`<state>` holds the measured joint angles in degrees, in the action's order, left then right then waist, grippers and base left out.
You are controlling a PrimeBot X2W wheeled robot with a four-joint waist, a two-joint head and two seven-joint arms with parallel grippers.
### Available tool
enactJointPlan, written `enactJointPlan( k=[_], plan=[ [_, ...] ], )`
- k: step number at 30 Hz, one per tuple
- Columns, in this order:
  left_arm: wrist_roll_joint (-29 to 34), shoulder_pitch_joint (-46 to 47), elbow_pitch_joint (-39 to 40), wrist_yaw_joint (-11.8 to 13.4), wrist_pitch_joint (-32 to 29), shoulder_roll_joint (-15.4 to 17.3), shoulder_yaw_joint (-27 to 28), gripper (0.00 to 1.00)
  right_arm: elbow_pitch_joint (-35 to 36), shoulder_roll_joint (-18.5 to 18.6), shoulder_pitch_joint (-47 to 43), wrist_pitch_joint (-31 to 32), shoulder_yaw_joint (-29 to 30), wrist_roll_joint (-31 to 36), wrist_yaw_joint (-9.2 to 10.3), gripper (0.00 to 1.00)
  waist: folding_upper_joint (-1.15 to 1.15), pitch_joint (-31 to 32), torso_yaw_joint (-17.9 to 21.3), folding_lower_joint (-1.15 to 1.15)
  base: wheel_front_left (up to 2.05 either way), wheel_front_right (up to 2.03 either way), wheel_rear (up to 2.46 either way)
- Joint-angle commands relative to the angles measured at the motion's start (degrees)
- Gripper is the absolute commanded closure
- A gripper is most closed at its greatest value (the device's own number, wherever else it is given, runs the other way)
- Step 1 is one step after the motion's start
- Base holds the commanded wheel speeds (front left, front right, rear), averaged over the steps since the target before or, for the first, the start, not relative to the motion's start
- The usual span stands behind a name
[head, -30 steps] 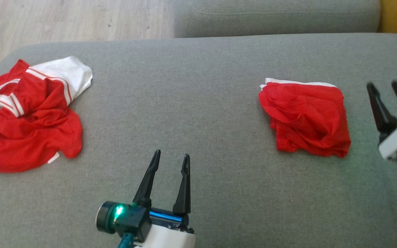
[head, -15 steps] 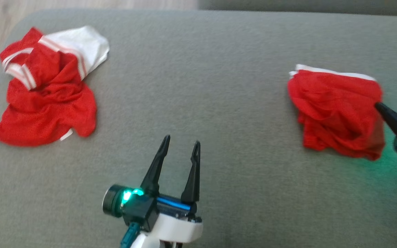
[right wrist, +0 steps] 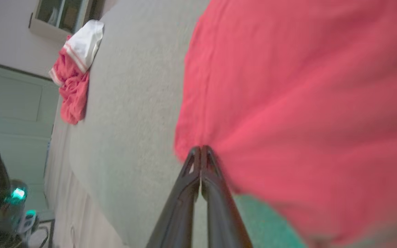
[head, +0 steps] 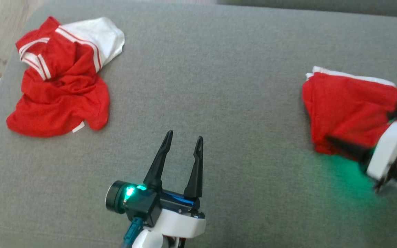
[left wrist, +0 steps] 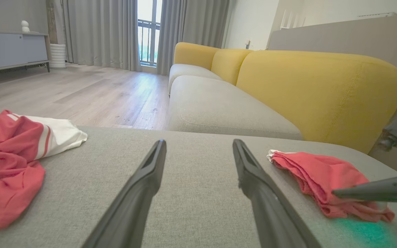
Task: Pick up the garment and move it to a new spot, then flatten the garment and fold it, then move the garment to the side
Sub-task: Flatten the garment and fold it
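At the near edge of the grey cushion [head: 202, 86], low in the middle of the head view, the left gripper [head: 184, 135] hangs over bare fabric with its jaws spread and nothing between them. The left wrist view looks out between those parted fingers [left wrist: 140, 193] across the same grey surface.

To the robot's right, the right gripper [head: 327, 138] lies low and points leftward, with its tip at the near edge of the folded red garment [head: 346, 106]. In the right wrist view its jaws are pressed together, and their tips [right wrist: 201, 148] meet the cloth's hem [right wrist: 305, 103]. Whether any cloth is caught between them cannot be told. A green glow falls on the cushion beside this gripper. The folded garment rests flat on the right side of the cushion, and a white strip shows along its far edge.

Farther off, near the far left corner, the crumpled red and white garment [head: 60, 93] lies in a heap, well apart from both grippers.

Beyond the cushion, the left wrist view shows a sofa with a yellow back [left wrist: 315, 93], a wooden floor [left wrist: 91, 93] and grey curtains [left wrist: 98, 31].
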<state>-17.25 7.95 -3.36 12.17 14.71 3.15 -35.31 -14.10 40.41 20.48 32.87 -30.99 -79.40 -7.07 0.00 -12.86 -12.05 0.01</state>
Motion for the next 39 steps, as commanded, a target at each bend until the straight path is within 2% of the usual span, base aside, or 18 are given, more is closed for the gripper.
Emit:
enactJointPlan(
  k=[1, 3, 5, 6, 7, 8, 14, 15, 16, 18, 21, 25, 30, 35, 39],
  plan=[
    [-0.2, 0.9, 1.5, 0.2, 0.3, -0.3, 1.6, 0.0, 2.9, 2.1, -2.5, 0.3, -0.8, -0.8, -0.42, 1.0, 0.0, 1.7, 1.1, -0.01, 0.0, 0.0, 0.0],
    [-0.2, 0.0, 1.1, 0.0, 0.3, -0.3, 2.0, 0.0, 5.8, 2.4, -4.3, -0.4, -2.3, -0.9, -0.42, 1.0, 0.0, 3.3, 1.9, -0.01, 0.0, 0.0, 0.0],
    [-0.2, -1.0, 0.8, -0.3, 0.3, -0.3, 2.5, 0.0, 8.8, 2.9, -5.8, -4.1, -2.8, 0.9, -0.42, 1.0, 0.0, 5.3, 2.7, -0.01, 0.0, 0.0, 0.0],
    [-0.1, -1.6, 0.6, -0.3, 0.3, -0.3, 2.8, 0.0, 9.8, 3.0, -6.4, -7.0, -2.8, 2.4, -0.42, 0.91, 0.0, 6.5, 3.1, -0.01, 0.0, 0.0, 0.0],
    [-0.1, -2.4, 0.5, -0.3, 0.3, -0.3, 3.2, 0.0, 10.8, 3.1, -7.1, -10.3, -2.8, 4.3, -0.42, 0.06, 0.0, 7.5, 3.6, -0.01, 0.0, 0.0, 0.0],
    [0.0, -3.1, 0.3, -0.2, 0.3, -0.3, 3.8, 0.0, 11.3, 3.2, -7.7, -13.7, -2.9, 6.6, -0.42, 0.0, 0.0, 8.9, 4.2, -0.01, 0.0, 0.0, 0.0],
    [1.3, -8.0, 0.2, 0.0, 0.3, -0.3, 7.9, 0.0, 8.9, 2.9, -10.7, -32.7, -2.9, 24.0, -0.42, 0.0, 0.0, 14.6, 7.7, -0.01, 0.0, 0.0, 0.0],
    [1.4, -8.7, 0.3, -0.1, 0.3, -0.3, 8.5, 0.0, 7.8, 2.2, -11.3, -35.4, -2.2, 26.5, -0.42, 0.0, 0.0, 15.2, 8.1, -0.01, 0.0, 0.0, 0.0],
    [1.4, -8.7, 0.3, -0.1, 0.3, -0.3, 8.5, 0.0, 7.8, 2.2, -11.3, -35.4, -2.2, 26.5, -0.42, 0.0, 0.0, 15.2, 8.1, -0.01, 0.0, 0.0, 0.0],
    [1.9, -10.0, 0.6, -0.1, 0.3, -0.3, 9.7, 0.0, 5.4, 0.6, -12.6, -40.3, -0.5, 32.3, -0.42, 0.0, 0.0, 16.3, 9.2, -0.01, 0.0, 0.0, 0.0],
    [2.8, -11.9, 1.2, 0.0, 0.3, -0.3, 11.6, 0.0, 2.2, -4.2, -15.2, -45.6, 3.6, 39.0, -0.42, 0.0, 0.0, 17.4, 10.9, -0.01, 0.0, 0.0, 0.0],
    [4.2, -14.4, 2.3, 0.0, 0.3, -0.3, 13.5, 0.0, 0.7, -10.8, -19.1, -47.7, 10.7, 48.4, -0.42, 0.0, 0.0, 18.3, 12.6, -0.01, 0.0, 0.0, 0.0],
    [6.6, -17.3, 4.6, 0.8, 0.3, -0.3, 15.9, 0.0, 5.9, -20.1, -24.6, -47.8, 20.1, 57.9, -0.42, 0.0, 0.0, 19.1, 14.3, -0.01, 0.0, 0.0, 0.0],
    [8.2, -19.5, 6.2, 0.8, 0.3, -0.3, 16.9, 0.0, 7.4, -24.1, -28.9, -47.9, 21.3, 62.4, -0.42, 0.0, 0.0, 19.9, 14.6, -0.01, 0.0, 0.0, 0.0],
    [9.0, -20.4, 6.5, 0.4, 0.3, -0.3, 17.2, 0.0, 7.6, -25.5, -30.3, -47.9, 22.2, 63.5, -0.42, 0.0, 0.0, 20.4, 14.2, -0.01, 0.0, 0.0, 0.0]
  ],
)
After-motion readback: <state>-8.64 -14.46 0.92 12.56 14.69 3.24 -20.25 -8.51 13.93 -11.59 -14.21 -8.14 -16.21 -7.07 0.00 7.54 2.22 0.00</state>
